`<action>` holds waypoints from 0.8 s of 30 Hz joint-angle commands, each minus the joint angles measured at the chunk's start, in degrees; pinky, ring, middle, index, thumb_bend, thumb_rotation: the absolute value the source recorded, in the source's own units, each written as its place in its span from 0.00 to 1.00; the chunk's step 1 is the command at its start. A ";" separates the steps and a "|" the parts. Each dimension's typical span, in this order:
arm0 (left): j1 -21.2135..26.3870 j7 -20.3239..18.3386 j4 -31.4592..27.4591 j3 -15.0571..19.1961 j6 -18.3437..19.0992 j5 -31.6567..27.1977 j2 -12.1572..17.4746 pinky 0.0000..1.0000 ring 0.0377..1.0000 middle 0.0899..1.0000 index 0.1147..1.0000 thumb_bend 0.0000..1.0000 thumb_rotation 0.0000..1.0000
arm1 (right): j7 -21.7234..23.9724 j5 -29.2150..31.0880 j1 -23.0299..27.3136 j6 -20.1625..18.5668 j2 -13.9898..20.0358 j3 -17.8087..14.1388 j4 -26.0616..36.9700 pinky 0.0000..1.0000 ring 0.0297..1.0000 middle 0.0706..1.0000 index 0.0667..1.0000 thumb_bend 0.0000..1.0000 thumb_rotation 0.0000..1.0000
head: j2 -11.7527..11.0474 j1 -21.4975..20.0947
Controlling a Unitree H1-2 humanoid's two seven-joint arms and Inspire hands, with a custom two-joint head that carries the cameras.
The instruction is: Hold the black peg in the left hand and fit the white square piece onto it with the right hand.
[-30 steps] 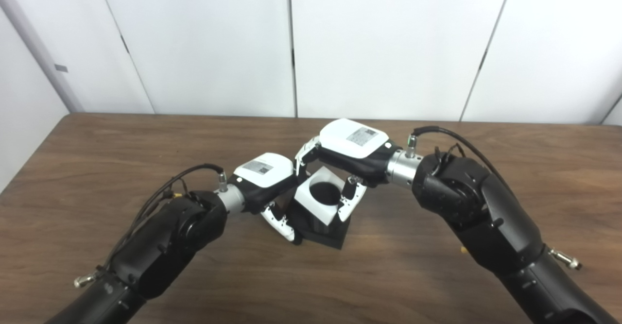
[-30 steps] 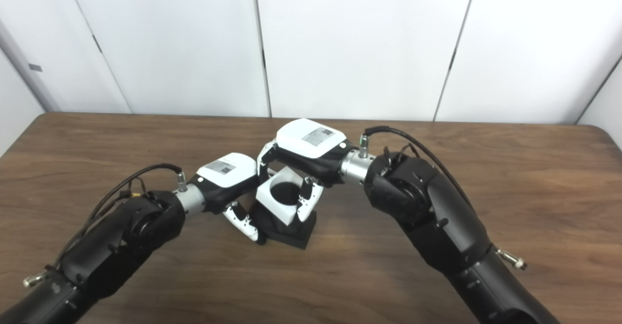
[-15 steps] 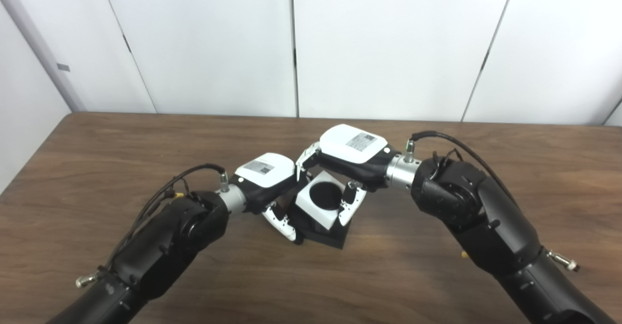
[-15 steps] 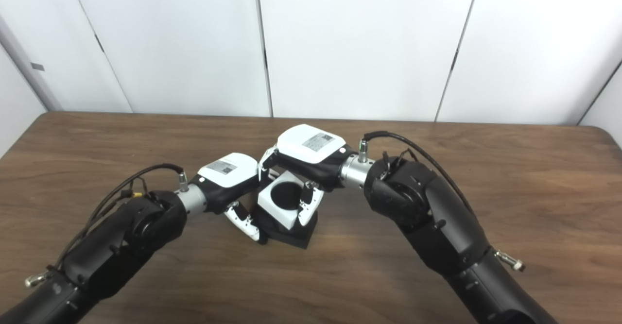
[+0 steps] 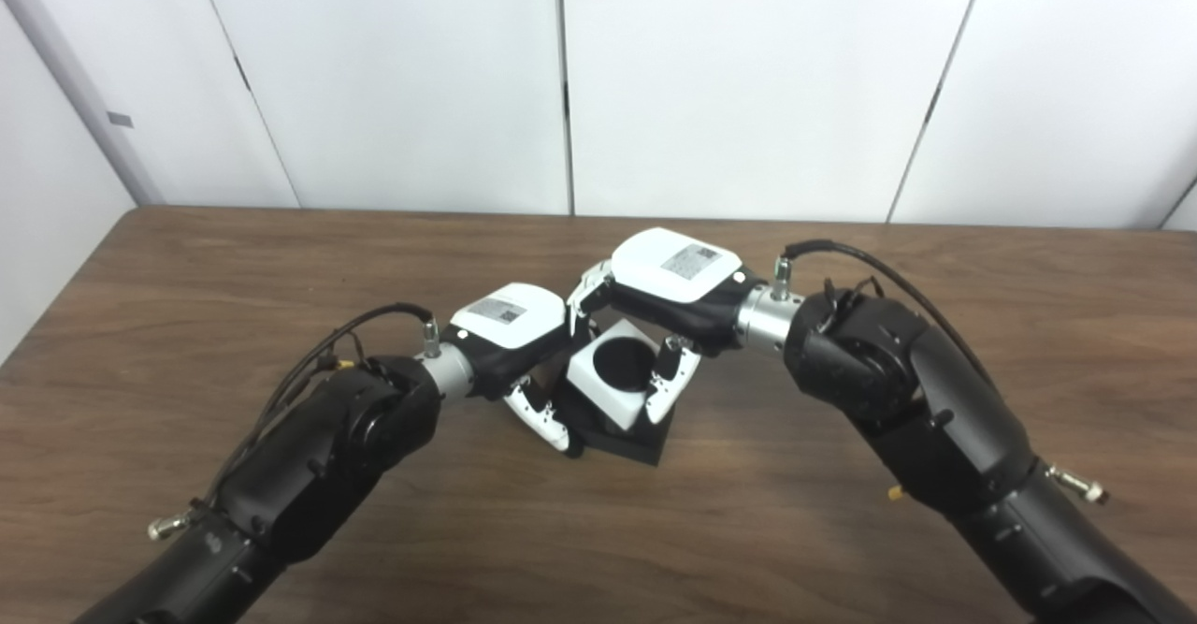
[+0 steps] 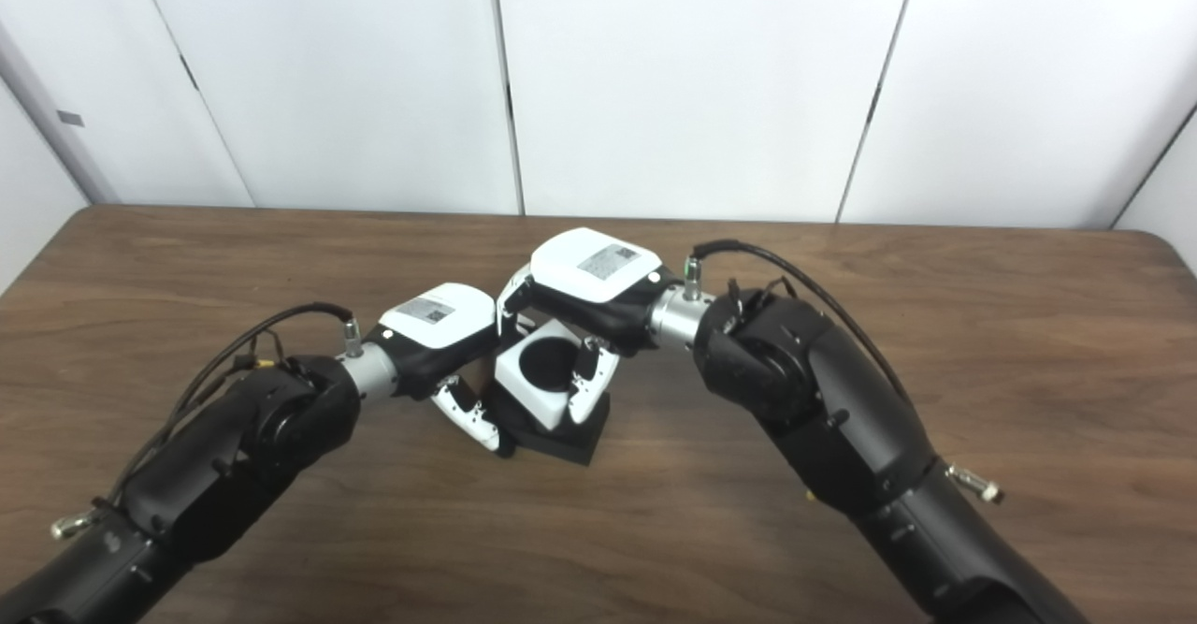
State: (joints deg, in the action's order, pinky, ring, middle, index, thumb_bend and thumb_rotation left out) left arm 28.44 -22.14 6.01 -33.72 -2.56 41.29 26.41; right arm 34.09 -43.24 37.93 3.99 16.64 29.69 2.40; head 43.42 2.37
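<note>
Peg: black peg, square base on the table, steadied so the bore can find it.
Left hand: fingers wrapped on the peg's left side.
White square piece: tilted, round hole up, resting over the peg.
Right hand: closed around the piece from above.
Stage: seating appears incomplete.

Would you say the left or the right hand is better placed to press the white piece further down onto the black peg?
Right. The right hand already grips the white square piece from above, while the left hand braces the black peg at its side.
</note>
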 commanded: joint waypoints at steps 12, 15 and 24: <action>-3.10 -3.88 1.59 -3.13 -1.63 1.88 -0.08 0.69 0.85 0.83 0.42 0.52 0.06 | 4.60 0.25 -0.79 -6.98 4.51 -3.71 1.17 0.82 0.87 0.85 0.77 0.95 0.34 | 0.20 -0.41; -3.15 -3.93 1.51 -3.11 -1.56 1.89 -0.02 0.69 0.85 0.83 0.42 0.52 0.06 | 4.81 0.39 -1.18 -7.04 5.30 -4.45 1.79 0.81 0.86 0.85 0.78 0.94 0.33 | 0.25 -0.54; -3.07 -3.80 1.67 -3.21 -1.95 1.99 0.09 0.67 0.83 0.84 0.42 0.52 0.06 | 2.70 2.56 -2.98 -7.57 6.20 -8.65 3.95 0.73 0.82 0.82 0.73 0.87 0.22 | 0.12 -1.26</action>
State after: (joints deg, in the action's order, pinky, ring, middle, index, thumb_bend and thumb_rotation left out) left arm 28.53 -22.14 5.65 -33.73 -3.16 41.33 26.48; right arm 38.89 -41.66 33.28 -3.09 22.12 22.83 4.52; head 43.51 1.06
